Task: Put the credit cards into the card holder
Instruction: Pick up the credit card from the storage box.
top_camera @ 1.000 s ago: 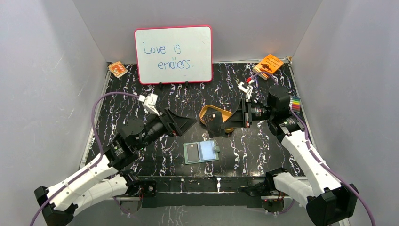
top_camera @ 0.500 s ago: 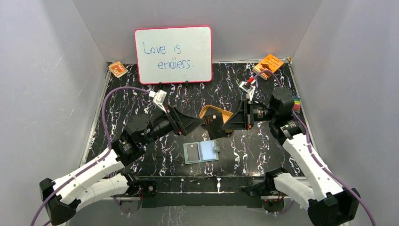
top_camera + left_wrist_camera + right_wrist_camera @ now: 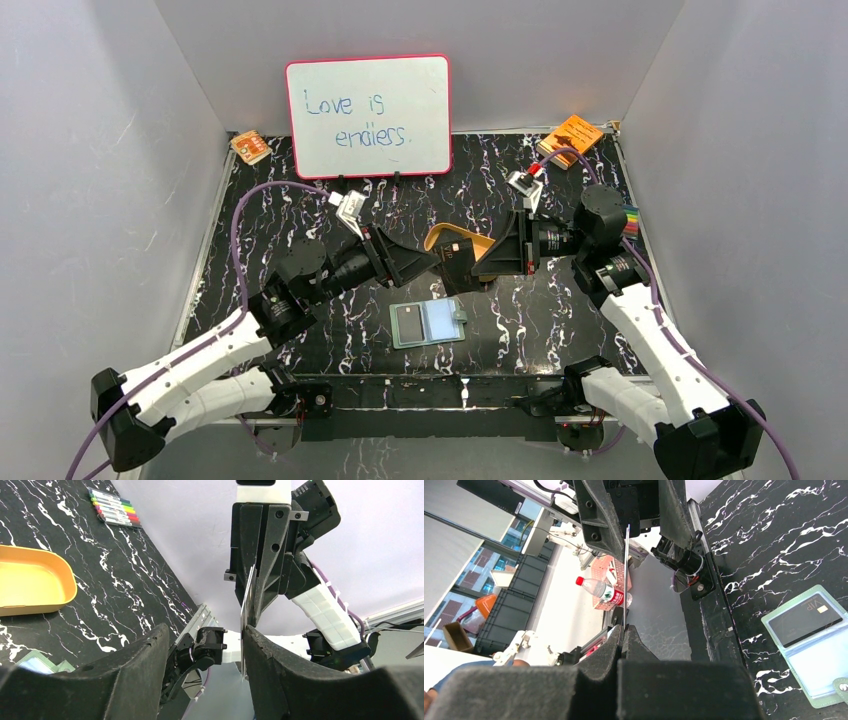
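Black-fingered and clamped tight: right end effector [image 3: 624,628], pinching one of the credit cards [image 3: 625,575] by an end, edge-on to its own camera as a thin pale line. Points toward 9 o'clock in the overhead view, card out in front, above the worktop [image 3: 540,310]. Meets the left end effector [image 3: 205,630] nose to nose, that one aimed toward 3 o'clock. Stands about half open there, fingers [image 3: 135,665] either side of the same card. Card just beside the finger on the wrist view's right, touching or not cannot tell; well clear of the other finger. Grip not closed on it.

Card holder [image 3: 430,323] near, at 6 o'clock of the meeting point, flat on the worktop and spread open, snap tab at its 3 o'clock end. Keeps a second card [image 3: 806,620], dark and marked VIP, in the sleeve at 9 o'clock; pale blue sleeve at 3 o'clock.

Orange tray [image 3: 30,606] under and just at 12 o'clock of the two end effectors, partly hidden. Further out: coloured markers [image 3: 114,509] at 3 o'clock by the right arm, whiteboard [image 3: 368,115] at 12 o'clock, orange booklet [image 3: 572,135] at 1 o'clock in the far corner.
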Action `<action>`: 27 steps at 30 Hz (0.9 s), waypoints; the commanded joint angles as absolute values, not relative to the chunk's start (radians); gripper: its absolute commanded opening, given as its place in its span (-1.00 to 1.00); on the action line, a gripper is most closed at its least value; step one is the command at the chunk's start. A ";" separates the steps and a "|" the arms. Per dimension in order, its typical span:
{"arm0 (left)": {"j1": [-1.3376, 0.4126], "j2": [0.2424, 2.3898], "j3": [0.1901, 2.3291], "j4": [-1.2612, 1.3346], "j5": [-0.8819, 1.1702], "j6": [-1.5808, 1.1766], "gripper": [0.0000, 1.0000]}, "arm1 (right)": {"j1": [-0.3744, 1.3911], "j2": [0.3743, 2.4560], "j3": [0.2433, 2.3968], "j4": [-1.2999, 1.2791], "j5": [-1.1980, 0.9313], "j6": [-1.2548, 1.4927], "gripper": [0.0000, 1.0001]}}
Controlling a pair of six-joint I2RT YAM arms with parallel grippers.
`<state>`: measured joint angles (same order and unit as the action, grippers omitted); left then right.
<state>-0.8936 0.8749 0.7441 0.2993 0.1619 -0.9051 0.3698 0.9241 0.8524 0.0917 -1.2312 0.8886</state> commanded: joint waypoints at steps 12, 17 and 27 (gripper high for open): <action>-0.897 0.847 0.716 0.330 0.153 -0.906 0.10 | 0.385 0.905 0.824 0.241 -1.264 0.946 -1.00; -0.897 0.904 0.725 0.386 0.205 -0.922 0.07 | 0.393 0.912 0.828 0.236 -1.252 0.946 -1.00; -0.896 0.942 0.736 0.501 0.305 -0.940 -0.30 | 0.397 0.912 0.820 0.240 -1.241 0.940 -1.00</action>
